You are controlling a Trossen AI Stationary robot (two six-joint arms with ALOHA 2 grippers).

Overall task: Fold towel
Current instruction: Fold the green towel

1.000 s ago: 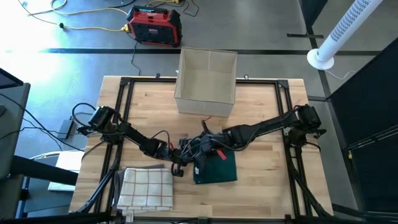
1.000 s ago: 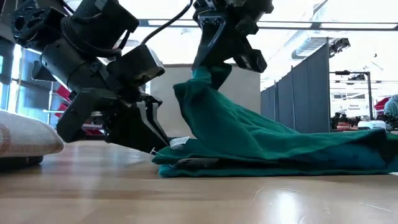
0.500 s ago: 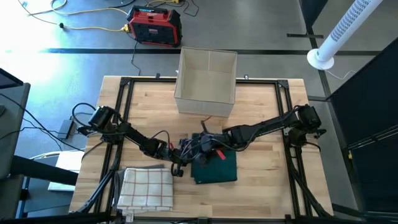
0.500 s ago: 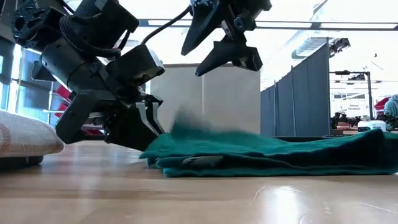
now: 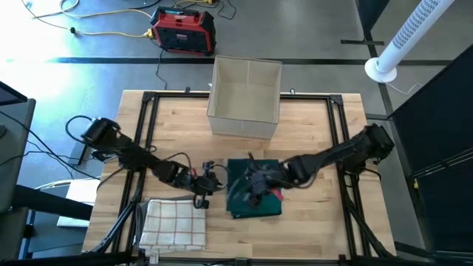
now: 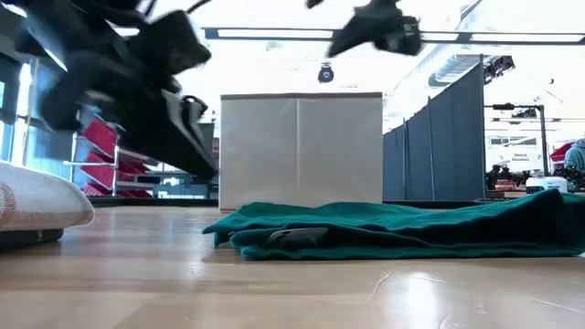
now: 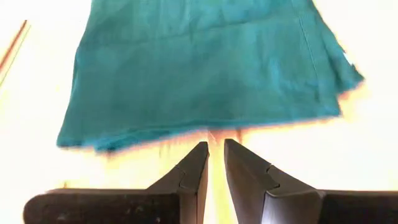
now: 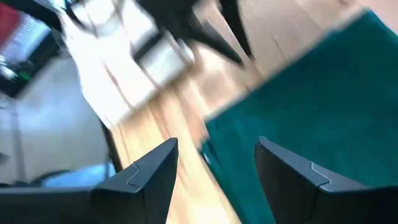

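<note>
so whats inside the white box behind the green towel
From above, the white box shows only its bare pale floor and walls. The near wall hides a strip of floor behind the green towel.

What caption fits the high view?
Green towel lies folded on the table; right claw open above it, left claw beside it.

Folded towel (image 5: 255, 194) at table (image 5: 310, 229) centre-front; checked cloth (image 5: 174, 224) to its left; box (image 5: 245, 97) behind.
</note>
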